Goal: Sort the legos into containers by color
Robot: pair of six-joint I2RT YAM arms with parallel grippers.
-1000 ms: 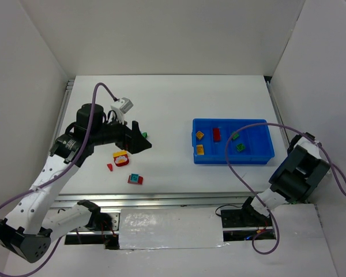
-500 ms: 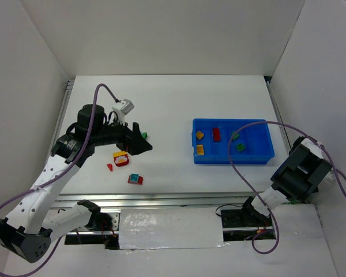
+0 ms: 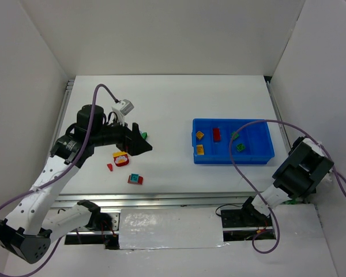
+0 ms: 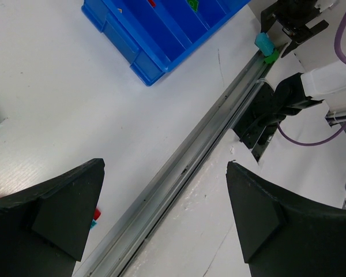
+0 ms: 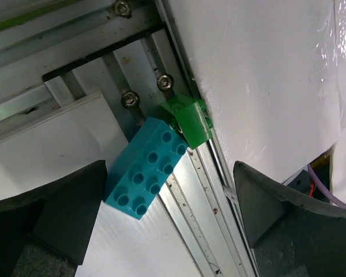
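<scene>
My left gripper (image 3: 143, 143) hovers open over the table's left half, nothing between its fingers (image 4: 69, 202). Around it lie loose legos: a green one (image 3: 145, 136), a red-and-yellow one (image 3: 121, 158), a small red one (image 3: 110, 167) and a red-and-teal one (image 3: 135, 179). The blue tray (image 3: 259, 154) holds two yellow legos (image 3: 200, 135), a red one (image 3: 216, 134) and two green ones (image 3: 240, 147) in its containers. My right gripper (image 5: 170, 193) is open above a teal brick (image 5: 144, 167) and a green brick (image 5: 189, 118) on the metal rail, touching neither.
The right arm (image 3: 303, 172) hangs over the table's near right corner, its purple cable (image 3: 242, 173) looping over the tray. A metal rail (image 4: 184, 167) runs along the table's near edge. White walls close in left, back and right.
The right arm has shifted a little toward the right wall and the near edge. The left arm and the loose legos have stayed in place.
</scene>
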